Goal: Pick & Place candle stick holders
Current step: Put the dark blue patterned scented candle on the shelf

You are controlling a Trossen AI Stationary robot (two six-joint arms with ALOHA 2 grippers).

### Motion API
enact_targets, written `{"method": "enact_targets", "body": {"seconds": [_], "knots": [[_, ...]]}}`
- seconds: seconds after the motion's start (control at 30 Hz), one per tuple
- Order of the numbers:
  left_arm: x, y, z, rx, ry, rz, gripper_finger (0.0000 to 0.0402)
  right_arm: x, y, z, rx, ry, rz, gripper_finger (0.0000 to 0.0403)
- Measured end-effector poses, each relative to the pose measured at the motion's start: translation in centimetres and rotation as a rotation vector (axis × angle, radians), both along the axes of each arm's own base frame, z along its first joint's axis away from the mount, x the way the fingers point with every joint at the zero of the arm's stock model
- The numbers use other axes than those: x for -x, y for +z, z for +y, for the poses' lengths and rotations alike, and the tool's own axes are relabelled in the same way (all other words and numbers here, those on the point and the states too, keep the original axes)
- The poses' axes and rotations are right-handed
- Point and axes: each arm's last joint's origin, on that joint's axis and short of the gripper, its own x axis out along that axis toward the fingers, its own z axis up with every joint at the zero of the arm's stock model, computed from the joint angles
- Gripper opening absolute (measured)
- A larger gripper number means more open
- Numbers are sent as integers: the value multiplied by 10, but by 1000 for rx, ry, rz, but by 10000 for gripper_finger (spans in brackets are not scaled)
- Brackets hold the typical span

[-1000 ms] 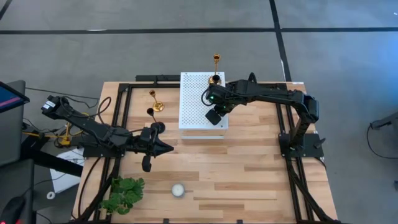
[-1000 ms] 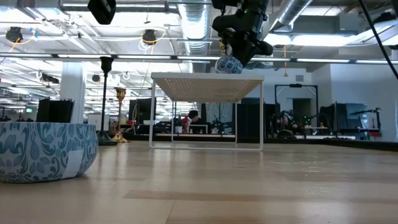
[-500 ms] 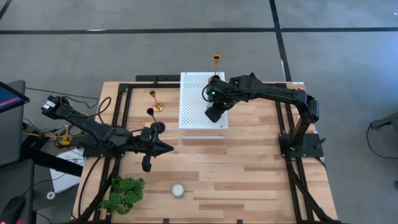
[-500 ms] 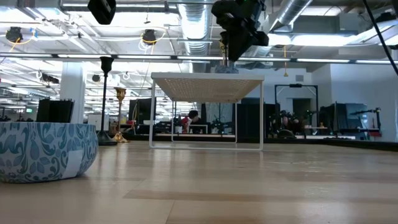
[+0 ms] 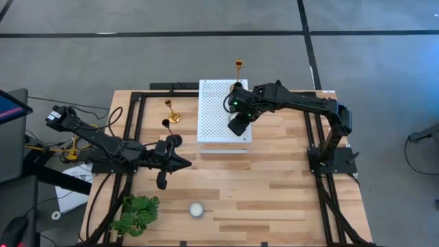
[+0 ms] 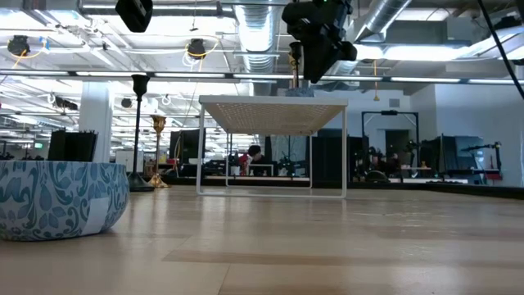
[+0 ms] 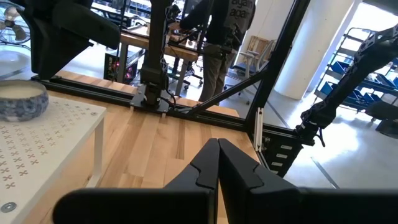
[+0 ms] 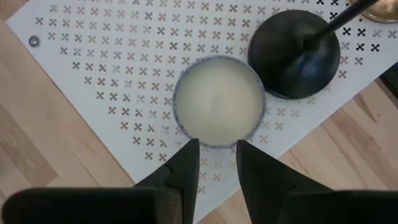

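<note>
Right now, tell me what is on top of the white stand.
On the white stand: a blue-rimmed candle bowl and a black holder beside it. The right gripper, open, hangs above. The arm hides part of the stand from overhead.

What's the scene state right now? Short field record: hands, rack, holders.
right hand: open, empty, over the rack, fingers pointing at the bowl
bowl: on the rack, close beside the rack black holder; contact unclear
rack gold holder: at the rack's far corner
table gold holder, table black holder: upright, left of the rack
left hand: shut, empty, over the table
</note>
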Motion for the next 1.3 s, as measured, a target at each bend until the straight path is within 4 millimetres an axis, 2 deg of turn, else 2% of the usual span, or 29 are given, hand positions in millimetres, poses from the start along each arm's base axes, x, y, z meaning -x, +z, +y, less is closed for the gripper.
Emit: {"method": "enact_targets", "body": {"seconds": [0.33,0.6,0.8,1.07,1.17,1.3], "knots": [[0,0,0,0,0,0,6,0,0,1,-13,6,2,98],[0,0,0,0,0,0,6,-1,2,10,-150,71,-27,98],[0,0,0,0,0,0,6,-5,28,35,-92,161,-93,79],[0,0,0,1,16,1,6,-1,80,81,126,292,-232,8],[0,0,2,3,58,3,6,6,87,94,239,254,-210,6],[0,0,2,5,82,4,6,17,84,107,324,186,-127,1]]}}
